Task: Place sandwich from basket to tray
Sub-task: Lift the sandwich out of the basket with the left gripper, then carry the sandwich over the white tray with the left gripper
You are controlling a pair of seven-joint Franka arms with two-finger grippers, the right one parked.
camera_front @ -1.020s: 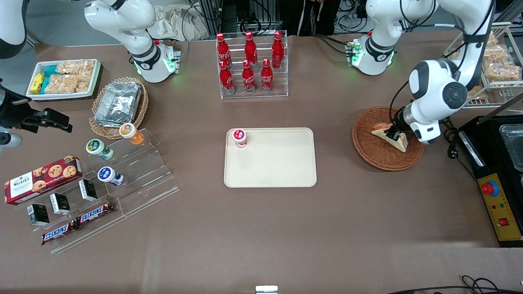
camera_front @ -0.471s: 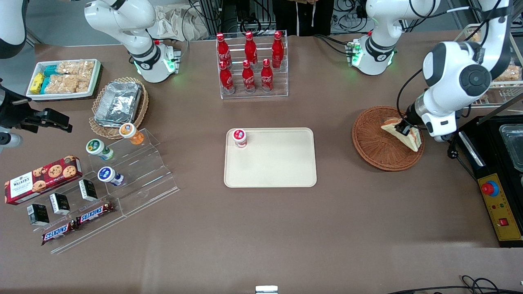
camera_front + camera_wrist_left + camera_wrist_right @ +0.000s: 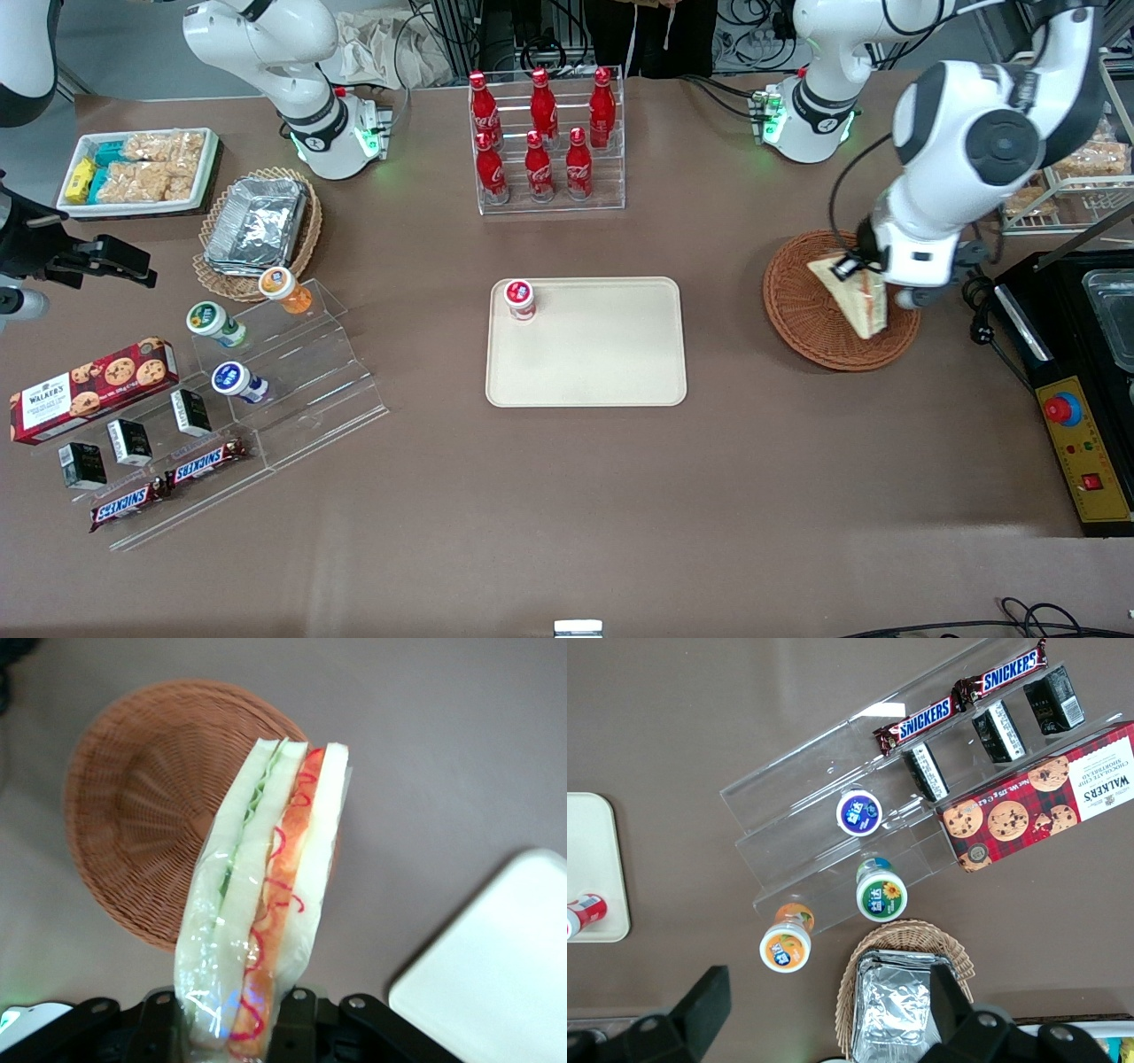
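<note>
- Above the basket (image 3: 819,323), at the working arm's end of the surface (image 3: 567,478): the pincer (image 3: 852,266), closed on the sandwich (image 3: 855,297) and holding it.
- Below the pincer, hanging point-down: the sandwich, a wedge of white bread in clear wrap, lifted off the wicker, not touching it in the wrist view.
- Between the two black fingers (image 3: 159,1028) in the wrist view: the wide end of the sandwich (image 3: 266,904), with green filling on one side and a red-orange layer on the other.
- Under the sandwich in the same view: the round reddish-brown basket (image 3: 133,815), nothing seen inside it.
- Well apart from the pincer, toward the middle of the surface: the cream tray (image 3: 602,354), flat, with rounded corners; one corner of it also seen in the wrist view (image 3: 496,974).
- On the tray, in the corner farthest from the pincer and farther from the front camera: a small cup with red lid (image 3: 519,299), upright.
- Farther from the front camera than the tray: a clear rack of red bottles (image 3: 545,142).
- Toward the parked arm's end, far from the pincer: a pale wicker basket with foil container (image 3: 259,223), a clear stepped stand (image 3: 292,390) with small cups, a cookie box (image 3: 93,377) and chocolate bars (image 3: 168,483).
</note>
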